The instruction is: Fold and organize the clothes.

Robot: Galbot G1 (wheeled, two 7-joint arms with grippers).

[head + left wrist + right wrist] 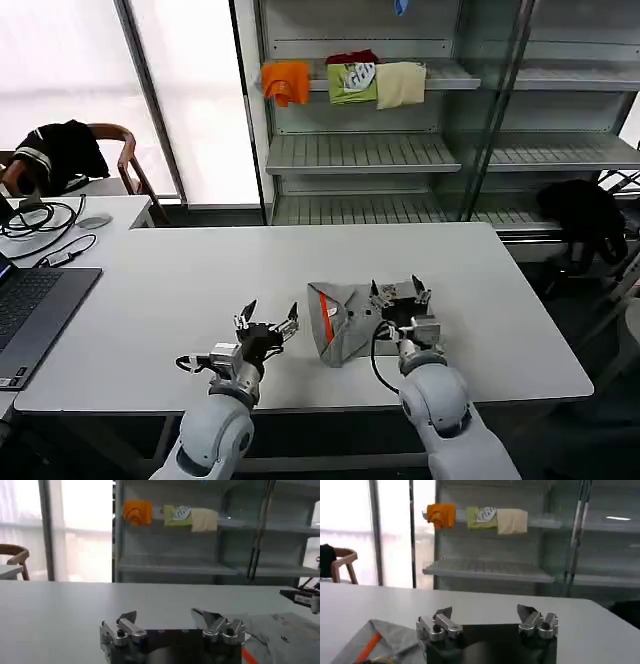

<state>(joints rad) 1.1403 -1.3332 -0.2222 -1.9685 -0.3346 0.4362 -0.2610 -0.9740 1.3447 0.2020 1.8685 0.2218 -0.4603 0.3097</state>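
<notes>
A folded light grey shirt [345,320] with a red-orange stripe lies on the white table [200,280], near the front middle. My right gripper [401,291] hovers open just over the shirt's right edge, nothing between its fingers. In the right wrist view the shirt [375,642] lies beside the open right gripper [485,614]. My left gripper [268,315] stands open over bare table just left of the shirt. In the left wrist view the left gripper [165,616] is open, with the shirt [285,635] off to its side.
A laptop [30,305], cables and a mouse [92,221] lie at the table's left end. Behind stands a shelf rack [400,150] with orange, green and cream folded cloths [350,80]. A chair with a black garment [60,150] is at the far left.
</notes>
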